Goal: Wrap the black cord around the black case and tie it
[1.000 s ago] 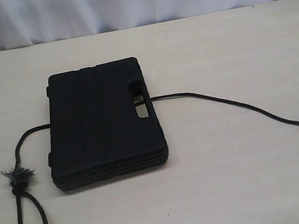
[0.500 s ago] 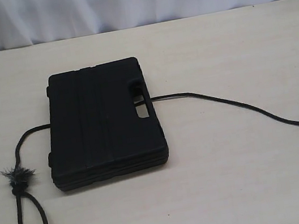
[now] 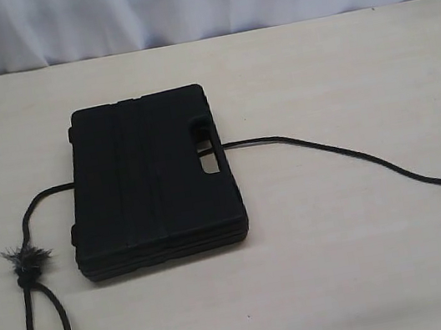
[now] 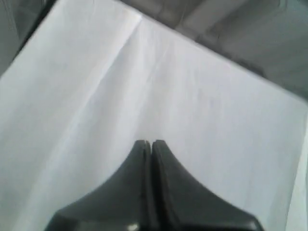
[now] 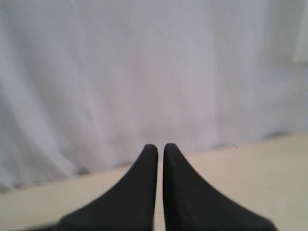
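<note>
Unwrapped as yet: black case point(image 3: 151, 181) flat left of centre, black cord point(image 3: 345, 152) apparently threaded beneath.

Clenched on nothing, left gripper point(image 4: 148, 143) and right gripper point(image 5: 160, 147) alike, facing pale backdrop point(image 5: 144, 72), absent from the exterior view. Leaves the case's right side toward the right edge, its left side toward a knotted loop and frayed tuft at lower left (slack all along). Could drag the case askew if tugged one-sidedly; could slide off a corner if wound loose.

Open tabletop point(image 3: 312, 56) lies behind the black case point(image 3: 151, 181) and to its front right; the black cord point(image 3: 354, 155) trails from both its sides, looping at its front left.
</note>
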Tool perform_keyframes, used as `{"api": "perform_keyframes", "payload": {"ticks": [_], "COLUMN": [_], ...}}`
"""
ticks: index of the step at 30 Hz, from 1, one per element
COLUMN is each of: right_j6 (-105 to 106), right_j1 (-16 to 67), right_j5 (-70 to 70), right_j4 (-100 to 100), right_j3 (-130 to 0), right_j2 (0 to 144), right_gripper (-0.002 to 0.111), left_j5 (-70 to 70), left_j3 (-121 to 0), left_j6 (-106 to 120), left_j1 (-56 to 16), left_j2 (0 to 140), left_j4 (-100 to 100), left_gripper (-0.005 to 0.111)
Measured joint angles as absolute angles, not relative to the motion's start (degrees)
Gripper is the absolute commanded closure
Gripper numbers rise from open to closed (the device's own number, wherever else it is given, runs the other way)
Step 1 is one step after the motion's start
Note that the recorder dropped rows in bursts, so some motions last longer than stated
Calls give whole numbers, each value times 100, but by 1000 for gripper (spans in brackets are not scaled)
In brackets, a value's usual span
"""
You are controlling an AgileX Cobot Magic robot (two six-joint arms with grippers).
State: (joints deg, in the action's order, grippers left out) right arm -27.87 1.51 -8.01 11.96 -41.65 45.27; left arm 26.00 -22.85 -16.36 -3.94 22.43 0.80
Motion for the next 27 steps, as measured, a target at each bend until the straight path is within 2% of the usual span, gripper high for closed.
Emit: {"api": "perform_keyframes", "payload": {"ticks": [3, 6, 9, 12, 16, 22, 24, 27], "right_j6": [-1470, -59, 310, 386, 257, 0, -70, -161], "right_j1": [151, 327, 922, 1568, 2393, 2994, 3011, 3022], "right_j5": [-2700, -3856, -4263, -4341, -4474, -5067, -5265, -5481], "right_j4": [850, -225, -442, -466, -360, -181, -181, -161], "right_j3": [-5189, -5909, -6296, -6678, -7411, -8918, -9325, -9815], "right_j2": [5989, 7076, 7880, 8575, 9655, 11142, 11560, 12114], "right_gripper": [104, 104, 104, 103, 92, 67, 63, 63], "left_j5": [273, -2171, -3689, -4631, -5016, -4975, -4912, -4700], "left_j3": [-3911, -5339, -6088, -6351, -6373, -6373, -6373, -6373], "left_j6": [-1636, -1276, -708, 60, 389, 474, 473, 473], "left_j1": [-394, -394, -394, -394, -394, -394, -394, -394], "left_j2": [3803, 5426, 6690, 7656, 8658, 9535, 9665, 9730], "left_j4": [-528, -757, -505, -93, 0, 0, 0, 0], "left_gripper": [107, 107, 107, 107, 102, 72, 65, 62]}}
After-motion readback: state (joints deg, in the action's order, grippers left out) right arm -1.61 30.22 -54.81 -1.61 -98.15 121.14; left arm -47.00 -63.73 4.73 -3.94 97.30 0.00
